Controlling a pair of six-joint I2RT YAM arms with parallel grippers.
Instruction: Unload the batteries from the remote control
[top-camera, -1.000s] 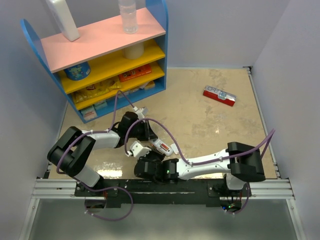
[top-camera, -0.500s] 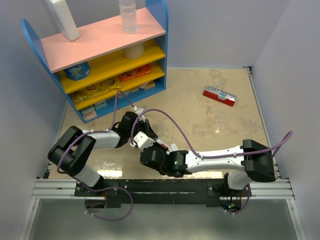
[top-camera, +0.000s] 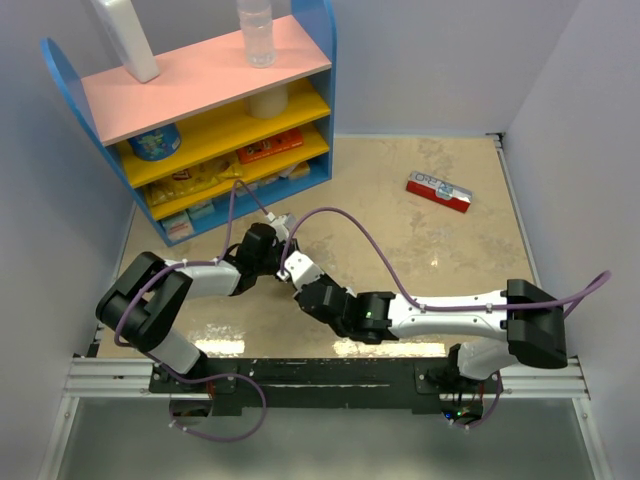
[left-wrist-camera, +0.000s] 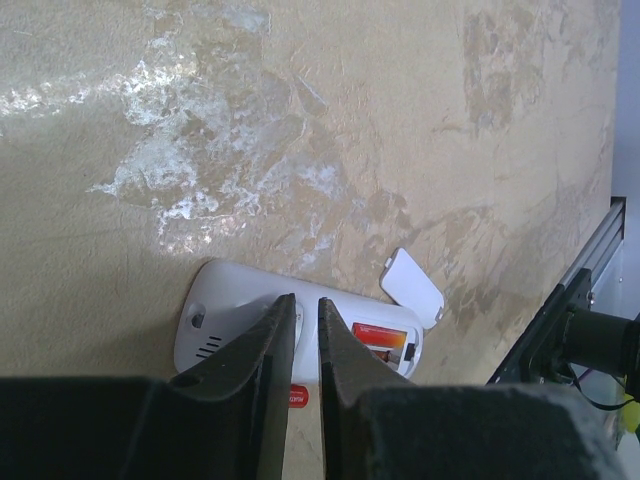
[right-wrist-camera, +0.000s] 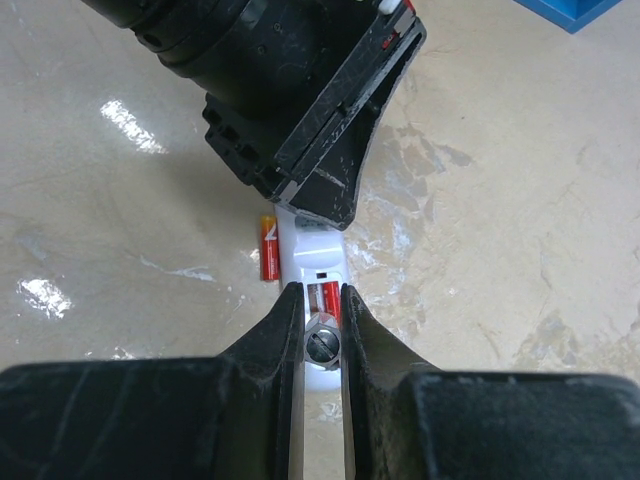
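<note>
The white remote control (left-wrist-camera: 235, 318) lies back-up on the table with its battery bay open. One red-orange battery (left-wrist-camera: 380, 338) sits in the bay, also seen in the right wrist view (right-wrist-camera: 330, 298). A second battery (right-wrist-camera: 268, 250) lies loose on the table beside the remote. The white cover (left-wrist-camera: 412, 287) lies just past the bay end. My left gripper (left-wrist-camera: 298, 305) is shut, its tips on the remote's middle. My right gripper (right-wrist-camera: 321, 292) hovers over the bay end, jaws a narrow gap apart and holding a small thing. In the top view the remote (top-camera: 297, 267) is mostly hidden between both grippers.
A red-and-white flat box (top-camera: 438, 191) lies at the far right of the table. A blue shelf unit (top-camera: 200, 90) with bottles and packets stands at the back left. The metal rail (top-camera: 320, 375) runs along the near edge.
My right gripper has moved up and to the right onto the remote's bay end. The left gripper has stayed on the remote.
</note>
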